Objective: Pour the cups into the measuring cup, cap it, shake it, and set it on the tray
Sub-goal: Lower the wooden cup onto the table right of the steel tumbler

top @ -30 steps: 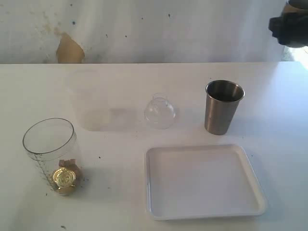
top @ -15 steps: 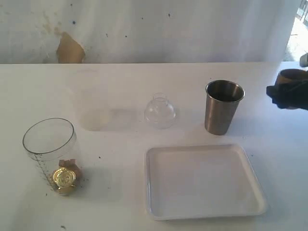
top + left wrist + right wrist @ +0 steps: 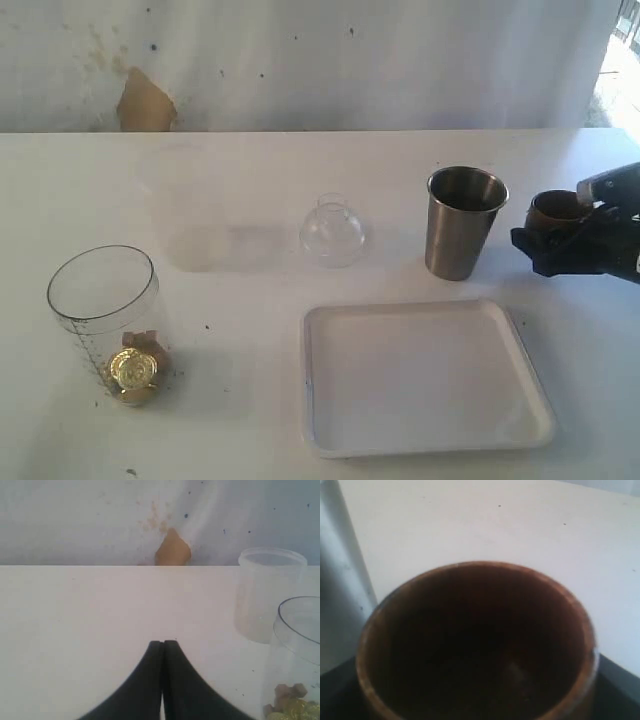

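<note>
The right gripper [image 3: 548,240] has its jaws wide around the wooden cup [image 3: 556,208] and holds it near the table's [image 3: 250,300] right edge, just beside the tumbler [image 3: 464,222]. The left gripper [image 3: 163,647] is pinched shut on nothing, over bare table near the measuring cup [image 3: 105,320]. That cup stands uncapped at the front left corner, with coins and brown bits in its bottom. The tray [image 3: 312,400] lies along the front edge, and the lid [image 3: 332,232] sits mid-table behind it. The wooden cup's inside is too dark to tell whether it is empty. A sideways drift could knock the tumbler over and spill whatever it holds. A release too near the right edge could send the wooden cup off the table.
</note>
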Tool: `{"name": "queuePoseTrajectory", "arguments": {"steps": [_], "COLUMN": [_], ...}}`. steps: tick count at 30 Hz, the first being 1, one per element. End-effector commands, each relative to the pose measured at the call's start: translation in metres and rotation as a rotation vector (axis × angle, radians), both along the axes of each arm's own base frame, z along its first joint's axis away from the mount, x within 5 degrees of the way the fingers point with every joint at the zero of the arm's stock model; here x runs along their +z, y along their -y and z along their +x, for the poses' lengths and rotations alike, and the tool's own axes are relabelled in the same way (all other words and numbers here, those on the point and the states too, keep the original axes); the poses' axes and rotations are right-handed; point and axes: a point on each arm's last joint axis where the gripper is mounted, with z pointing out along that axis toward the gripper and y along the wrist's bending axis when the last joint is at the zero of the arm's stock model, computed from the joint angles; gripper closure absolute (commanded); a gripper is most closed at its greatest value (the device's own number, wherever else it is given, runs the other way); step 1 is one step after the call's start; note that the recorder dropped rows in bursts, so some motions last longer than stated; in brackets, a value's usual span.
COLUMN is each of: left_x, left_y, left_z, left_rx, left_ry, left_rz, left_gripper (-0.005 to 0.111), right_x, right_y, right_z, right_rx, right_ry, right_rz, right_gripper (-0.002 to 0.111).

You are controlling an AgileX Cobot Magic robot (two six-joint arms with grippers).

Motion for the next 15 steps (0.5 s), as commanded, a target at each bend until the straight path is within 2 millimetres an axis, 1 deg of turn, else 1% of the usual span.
{"name": "queuePoseTrajectory", "arguments": {"steps": [1,11,15], "left_x": [-0.0011,-0.0011,-0.0011], "left_y": [0.0001,0.0001,0.0001], "left_z": [-0.0001,-0.0001,-0.0001], "left_rx": [-0.001,-0.001,-0.001], "left_ry": [0.002,0.002,0.002], "left_rz": [-0.001,-0.001,-0.001], "left_gripper": [0.107,0.107,0.107], "right_x": [-0.0026,-0.0041,-0.0042], "right_y": [-0.0057,-0.0067,-0.0115], "right_z": [0.0004,0.0008,0.0030], "right_rx": [0.063,0.066,0.068], "right_ry": [0.101,0.113,0.118], "right_rz": [0.075,0.085,0.073], "right_gripper": [0.108,0.108,0.108]}}
